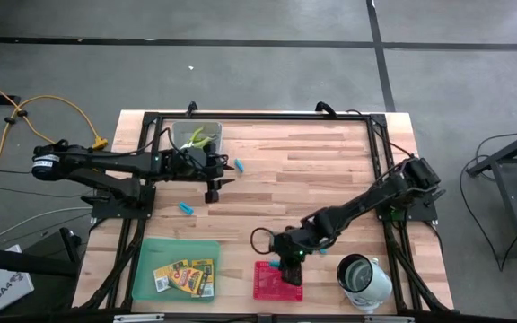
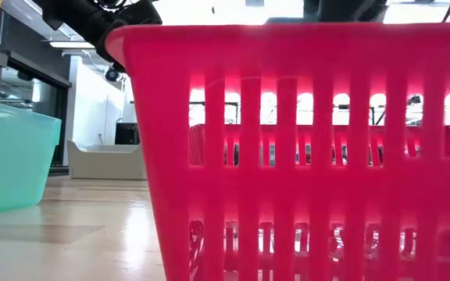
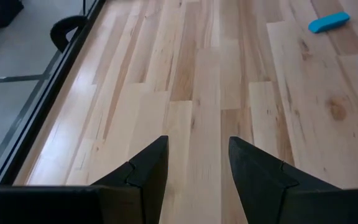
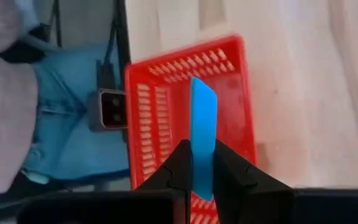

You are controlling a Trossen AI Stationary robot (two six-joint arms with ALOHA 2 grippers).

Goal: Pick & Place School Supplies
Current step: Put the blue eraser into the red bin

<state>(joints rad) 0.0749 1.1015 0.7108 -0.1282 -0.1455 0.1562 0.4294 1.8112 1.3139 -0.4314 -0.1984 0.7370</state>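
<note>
Right wrist view is showing the right gripper (image 4: 202, 165) hanging over the red tray (image 4: 229, 74), its fingers squeezing a light-blue piece (image 4: 202, 124) upright, probably for dropping in. Beside the clear tray (image 1: 206, 128), the left gripper (image 3: 197, 165) is waiting, fingers apart and holding nothing.

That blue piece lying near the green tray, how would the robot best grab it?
Probably from straight above, fingers closing across the narrow middle of the blue piece. It lies flat on bare table, long and thin, with nothing crowding it. The open left gripper is nearest.
</note>
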